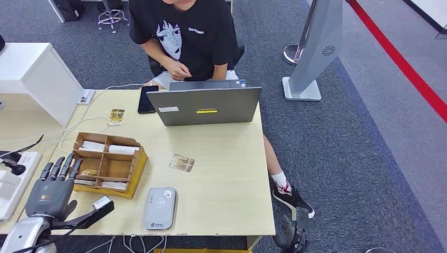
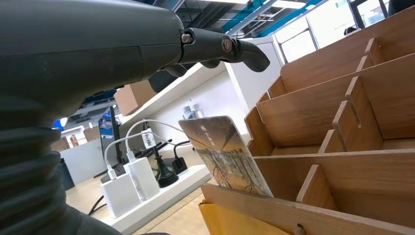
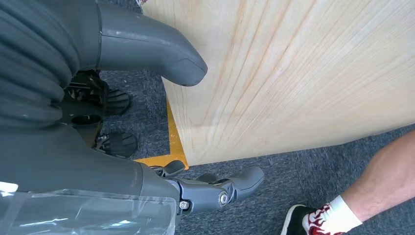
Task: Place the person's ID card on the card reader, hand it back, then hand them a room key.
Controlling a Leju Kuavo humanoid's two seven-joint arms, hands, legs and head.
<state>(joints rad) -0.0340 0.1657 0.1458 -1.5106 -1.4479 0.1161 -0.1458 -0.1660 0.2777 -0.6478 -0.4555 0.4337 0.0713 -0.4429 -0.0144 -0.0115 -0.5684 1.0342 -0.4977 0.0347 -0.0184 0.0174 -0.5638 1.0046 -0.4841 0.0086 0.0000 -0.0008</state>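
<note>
My left hand (image 1: 52,187) hovers at the table's near left corner, fingers straight and spread, holding nothing. Just to its right is a wooden organizer box (image 1: 108,163) with cards in its compartments. In the left wrist view a picture card (image 2: 225,156) stands upright in one compartment of the box (image 2: 342,122), beyond my thumb (image 2: 225,46). A grey card reader (image 1: 159,208) lies near the front edge with nothing on it. A loose card (image 1: 182,163) lies flat mid-table. My right hand (image 1: 296,232) hangs beside the table's right edge, empty, its fingers (image 3: 220,191) apart.
A person sits behind an open laptop (image 1: 205,105), with a black phone (image 1: 146,99) and another card (image 1: 116,116) nearby. A white power strip (image 1: 16,179) with cables lies at the left. The person's leg and shoe (image 3: 313,220) are near my right hand.
</note>
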